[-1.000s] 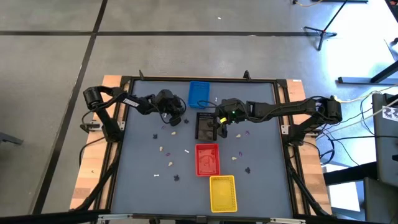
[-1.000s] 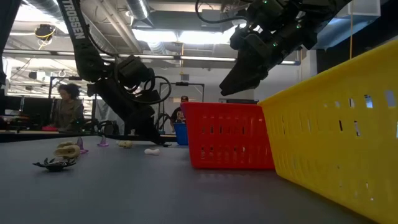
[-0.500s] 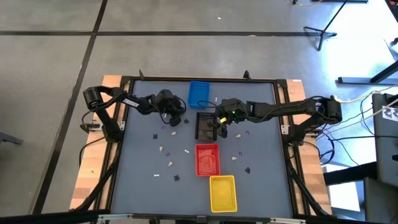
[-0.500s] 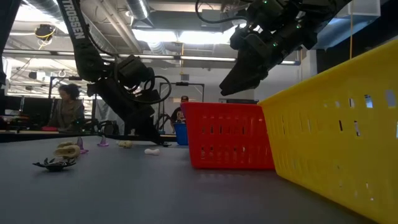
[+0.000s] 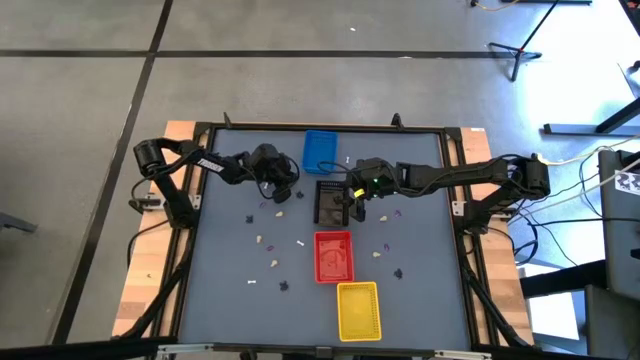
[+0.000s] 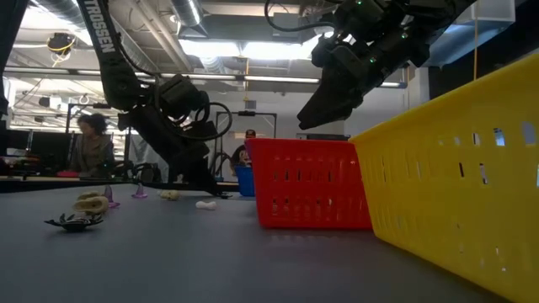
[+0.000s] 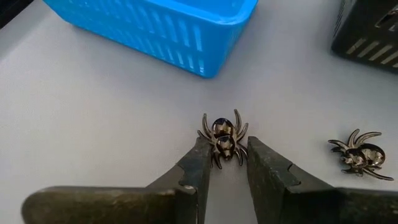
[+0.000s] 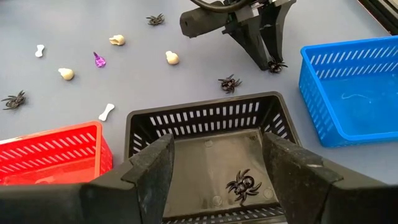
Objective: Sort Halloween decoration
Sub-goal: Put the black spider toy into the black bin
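A small dark spider decoration (image 7: 224, 138) lies on the grey table just in front of the blue tray (image 7: 186, 28). My left gripper (image 7: 227, 163) is down at the table with its fingertips closed in on the spider; the right wrist view shows it too (image 8: 273, 61). A second spider (image 7: 359, 152) lies beside it on the table, toward the black tray. My right gripper (image 8: 217, 155) hangs open above the black tray (image 8: 186, 124), which holds one spider (image 8: 244, 185). My left gripper pinches the spider's head half and its side legs between its two fingertips (image 7: 200, 160). The fingers slant down from the table's left side. The spider sits flat on the table, its rear toward the blue tray.
A red tray (image 5: 334, 256) and a yellow tray (image 5: 358, 310) stand in line nearer the front edge. Cream skulls (image 8: 172, 58), white bones (image 8: 107, 111), a purple piece (image 8: 98, 60) and more dark spiders (image 8: 13, 99) lie scattered on the table's left and right parts.
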